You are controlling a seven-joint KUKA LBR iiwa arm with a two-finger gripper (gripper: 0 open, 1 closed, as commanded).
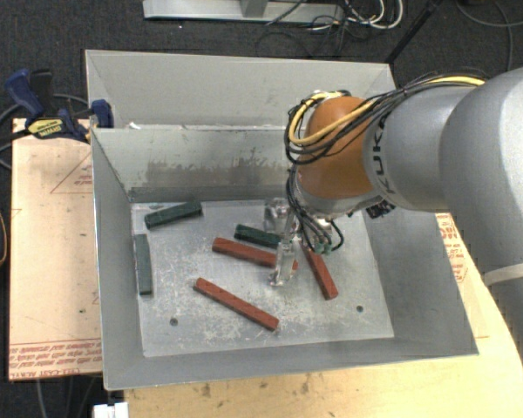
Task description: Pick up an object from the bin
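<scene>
Camera view is showing the gripper sitting low in the bin, its tip down near floor level among three bars. Claw state: cannot tell, because the wrist and cables are crowding it from above. Nothing is showing as held.

All places are given off the gripper:
- Red bar is lying just left of it, its right end touching or almost touching the tip.
- Green bar is lying just up-left, right beside that red bar.
- Slanted red bar is lying just right, running down and away.
- Long red bar is lying below-left, apart.
- Far green bar and grey bar are lying well to the left, out of play.

Step in hand, my read: this is looking like the grasp stage. The gripper is sitting at bar height and the lift is not yet done. The likely target is the red bar's right end. The slanted red bar is sitting about as near, though, so I am not calling it for sure.

The next move is calling for the claw straddling one bar across its narrow width, squeezing, then rising straight up. One risk is the green bar crowding the red bar, so the grip could be catching both or nudging one aside.
</scene>
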